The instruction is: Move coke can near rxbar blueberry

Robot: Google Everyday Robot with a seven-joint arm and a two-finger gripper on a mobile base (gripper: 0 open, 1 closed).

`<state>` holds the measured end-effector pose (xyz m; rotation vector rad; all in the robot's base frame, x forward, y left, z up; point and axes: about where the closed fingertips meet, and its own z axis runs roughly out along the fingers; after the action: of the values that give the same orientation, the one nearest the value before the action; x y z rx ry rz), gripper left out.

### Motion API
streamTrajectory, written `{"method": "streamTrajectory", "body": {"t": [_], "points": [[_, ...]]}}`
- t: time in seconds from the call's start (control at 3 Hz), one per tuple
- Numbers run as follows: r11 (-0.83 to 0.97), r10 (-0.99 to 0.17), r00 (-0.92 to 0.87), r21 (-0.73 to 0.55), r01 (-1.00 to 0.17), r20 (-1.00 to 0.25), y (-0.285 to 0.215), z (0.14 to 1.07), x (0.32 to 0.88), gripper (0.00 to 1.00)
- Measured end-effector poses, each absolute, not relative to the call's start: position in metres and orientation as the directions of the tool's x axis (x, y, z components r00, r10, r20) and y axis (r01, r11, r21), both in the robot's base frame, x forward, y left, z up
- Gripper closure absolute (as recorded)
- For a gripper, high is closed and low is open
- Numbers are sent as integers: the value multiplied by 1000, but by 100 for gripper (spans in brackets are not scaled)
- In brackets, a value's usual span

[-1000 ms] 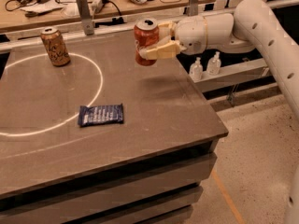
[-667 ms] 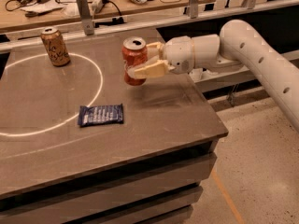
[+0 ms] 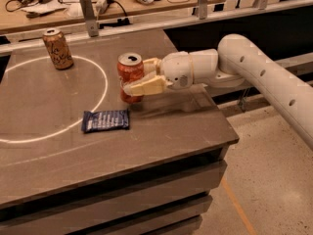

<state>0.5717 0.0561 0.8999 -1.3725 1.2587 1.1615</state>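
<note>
While around one coke can (image 3: 130, 68), one tool (image 3: 136, 78).

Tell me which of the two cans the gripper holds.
The red can, in the gripper near the blue bar; the tan can stands apart, far left.

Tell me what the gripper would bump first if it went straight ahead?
Probably nothing. The gripper, jaws shut on the coke can, points across the table; the rxbar blueberry lies nearer the camera and the tan can farther back, though depth is unclear.
</note>
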Motion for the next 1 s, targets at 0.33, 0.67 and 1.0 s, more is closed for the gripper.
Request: {"method": "streamTrajectory", "body": {"t": [0.33, 0.67, 1.0], "points": [[-67, -153, 17, -7, -998, -988, 61, 889, 565, 100], [-67, -159, 8, 3, -998, -987, 62, 880, 564, 100], [-41, -163, 39, -33, -999, -986, 60, 878, 569, 82]]}}
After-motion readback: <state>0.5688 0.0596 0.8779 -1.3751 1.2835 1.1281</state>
